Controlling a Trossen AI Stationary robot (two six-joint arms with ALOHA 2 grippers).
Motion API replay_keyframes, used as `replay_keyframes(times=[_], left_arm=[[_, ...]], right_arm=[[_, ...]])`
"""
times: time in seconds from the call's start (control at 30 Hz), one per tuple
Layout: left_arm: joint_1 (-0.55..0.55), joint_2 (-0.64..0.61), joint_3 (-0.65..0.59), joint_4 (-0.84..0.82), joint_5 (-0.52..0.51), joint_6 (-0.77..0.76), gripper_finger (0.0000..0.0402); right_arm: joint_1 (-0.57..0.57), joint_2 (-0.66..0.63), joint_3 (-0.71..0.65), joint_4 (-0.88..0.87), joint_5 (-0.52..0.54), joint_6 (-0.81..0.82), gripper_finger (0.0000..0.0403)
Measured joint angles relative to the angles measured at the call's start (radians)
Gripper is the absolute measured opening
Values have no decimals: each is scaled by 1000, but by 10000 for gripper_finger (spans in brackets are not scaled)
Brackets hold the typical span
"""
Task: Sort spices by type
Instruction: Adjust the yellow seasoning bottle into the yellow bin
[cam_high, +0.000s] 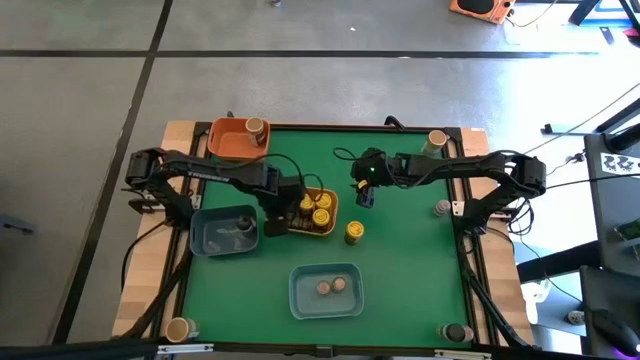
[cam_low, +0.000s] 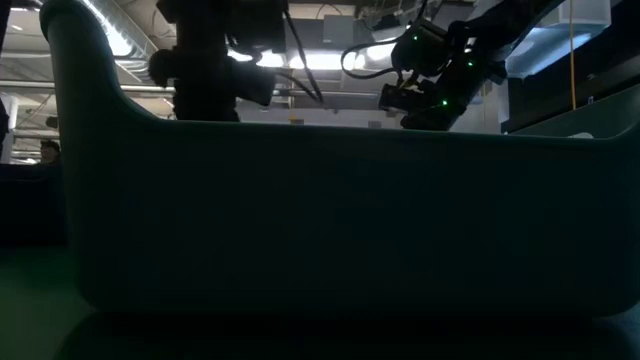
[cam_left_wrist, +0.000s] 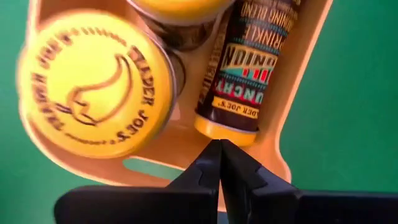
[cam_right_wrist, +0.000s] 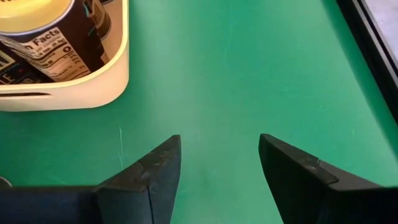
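The spices are small jars. Several yellow-lidded ones fill the yellow tray: most upright, one lying on its side. My left gripper points down, shut and holding nothing, over that tray's left end. My right gripper hangs open over bare green mat just right of the tray. Another yellow-lidded jar stands on the mat. A dark-lidded jar stands in the left blue tray. Two tan-lidded jars sit in the near blue tray. One tan-lidded jar is in the orange tray.
Single jars stand near the table's edges and corners. The near blue tray's wall fills the low view. Open green mat lies at the far middle and to the right of the yellow tray.
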Motion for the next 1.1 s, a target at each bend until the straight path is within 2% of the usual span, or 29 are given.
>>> replay_keyframes(times=[0.3, 0.53, 0.87, 1.1], left_arm=[[-7, 3, -67, 36, -11, -7, 5], [-7, 10, -68, 53, -11, 41, 5], [-7, 87, -67, 59, 9, 60, 5], [-8, 90, -66, 122, 13, 79, 5]], right_arm=[[0, 0, 0, 0, 0, 18, 214], [0, 0, 0, 0, 0, 19, 214], [0, -1, 0, -1, -1, 31, 214], [1, -1, 0, -8, -10, 46, 214]])
